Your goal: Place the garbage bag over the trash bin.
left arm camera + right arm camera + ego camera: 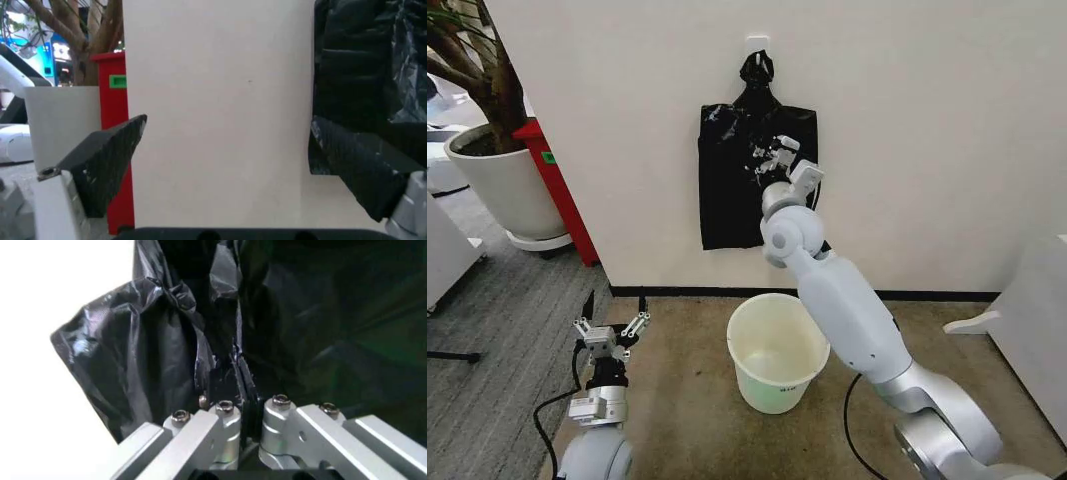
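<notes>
White wall (907, 150) backs the scene, and the garbage bag (732, 185) hangs flat on it from a hook (758, 44), above the trash bin (777, 352) on the brown floor. Raised to the bag's front, the right gripper (765, 152) has its jaws pinched closed on a fold of black plastic. Low beside the bin, the left gripper (611, 327) points forward with jaws wide apart, holding nothing.

- The floor (677, 400) is brownish carpet by the wall, turning to grey ribbed carpet off to the robot's left.
- The trash bin (777, 352), white and round, stands upright on the brown part, close to the wall's dark baseboard.
- A big white planter (502, 190) with a tree sits at the far left on a low round base.
- A red panel (562, 190) stands on the floor just beside the planter, against the wall's corner.
</notes>
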Available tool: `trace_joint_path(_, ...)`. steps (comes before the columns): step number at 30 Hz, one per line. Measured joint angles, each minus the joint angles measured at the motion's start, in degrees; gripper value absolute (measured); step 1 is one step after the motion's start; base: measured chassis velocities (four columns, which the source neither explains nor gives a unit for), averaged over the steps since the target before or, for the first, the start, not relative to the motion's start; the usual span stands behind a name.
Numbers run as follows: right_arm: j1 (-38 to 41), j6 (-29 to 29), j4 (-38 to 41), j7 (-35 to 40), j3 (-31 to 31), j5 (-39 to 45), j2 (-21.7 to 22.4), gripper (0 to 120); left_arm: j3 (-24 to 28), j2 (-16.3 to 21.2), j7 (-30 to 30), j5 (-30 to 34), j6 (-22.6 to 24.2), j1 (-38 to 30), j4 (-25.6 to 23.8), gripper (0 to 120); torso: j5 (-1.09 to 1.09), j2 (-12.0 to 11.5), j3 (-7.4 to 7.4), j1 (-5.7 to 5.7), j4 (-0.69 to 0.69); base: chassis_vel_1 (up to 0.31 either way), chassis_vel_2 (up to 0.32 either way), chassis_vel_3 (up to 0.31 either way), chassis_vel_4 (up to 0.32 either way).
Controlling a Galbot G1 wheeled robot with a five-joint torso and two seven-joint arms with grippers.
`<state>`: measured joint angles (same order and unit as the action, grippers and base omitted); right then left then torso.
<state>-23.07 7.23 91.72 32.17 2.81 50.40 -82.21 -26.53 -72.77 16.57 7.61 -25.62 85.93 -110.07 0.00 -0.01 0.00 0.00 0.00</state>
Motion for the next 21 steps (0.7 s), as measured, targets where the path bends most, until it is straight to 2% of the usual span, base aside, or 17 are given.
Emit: trace_joint_path(21, -5.82, 0.25, 2.84, -0.54, -0.91, 0.37, 0.64, 0, 0.21, -0.47, -0.21, -0.34, -0.16, 0.03, 0.28, 97, 0.01, 0.0, 0.0, 0.0, 0.0, 0.0, 0.0, 0.0, 0.0)
